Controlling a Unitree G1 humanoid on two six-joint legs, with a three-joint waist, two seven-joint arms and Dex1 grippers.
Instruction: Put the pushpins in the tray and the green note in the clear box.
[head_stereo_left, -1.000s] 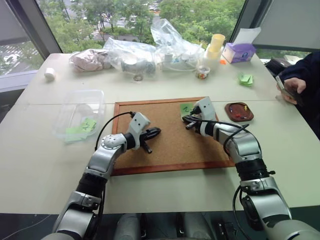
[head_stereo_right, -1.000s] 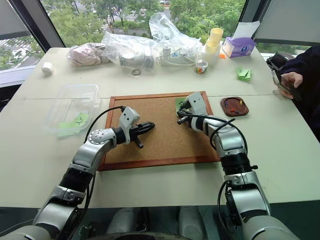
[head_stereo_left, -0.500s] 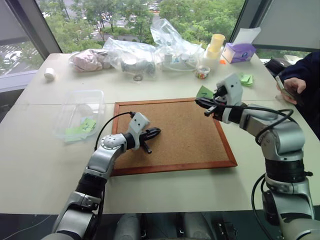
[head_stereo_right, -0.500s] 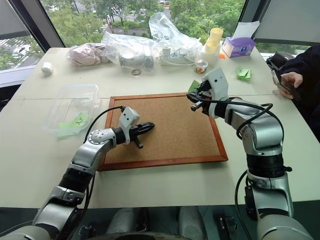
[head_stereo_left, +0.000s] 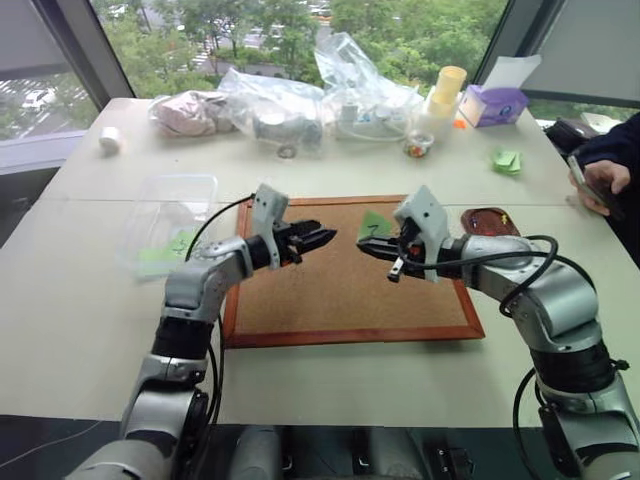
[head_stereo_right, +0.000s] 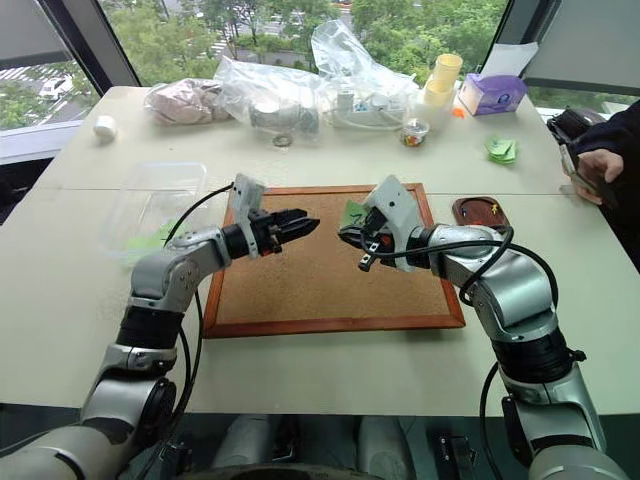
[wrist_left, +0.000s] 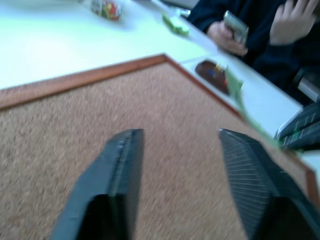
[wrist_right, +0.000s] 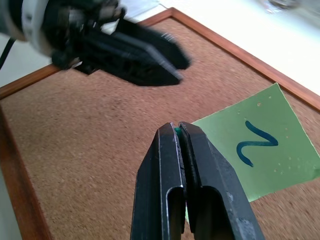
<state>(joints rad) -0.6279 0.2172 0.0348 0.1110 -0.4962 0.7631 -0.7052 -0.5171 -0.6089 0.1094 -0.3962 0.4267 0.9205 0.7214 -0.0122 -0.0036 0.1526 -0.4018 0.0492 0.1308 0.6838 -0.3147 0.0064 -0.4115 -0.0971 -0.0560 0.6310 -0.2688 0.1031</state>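
the right hand (head_stereo_right: 350, 236) was clenched on the green note (wrist_right: 252, 145), holding it above the corkboard (head_stereo_right: 310, 290). the left hand (head_stereo_right: 300, 222) faced it, released and empty. this looked like a handover; next, the left hand would need to grip the note and carry it to the clear box (head_stereo_right: 150, 200).

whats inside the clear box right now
The clear box holds pale green paper at its near end; its glossy wall blurs any writing. The rest looks empty.
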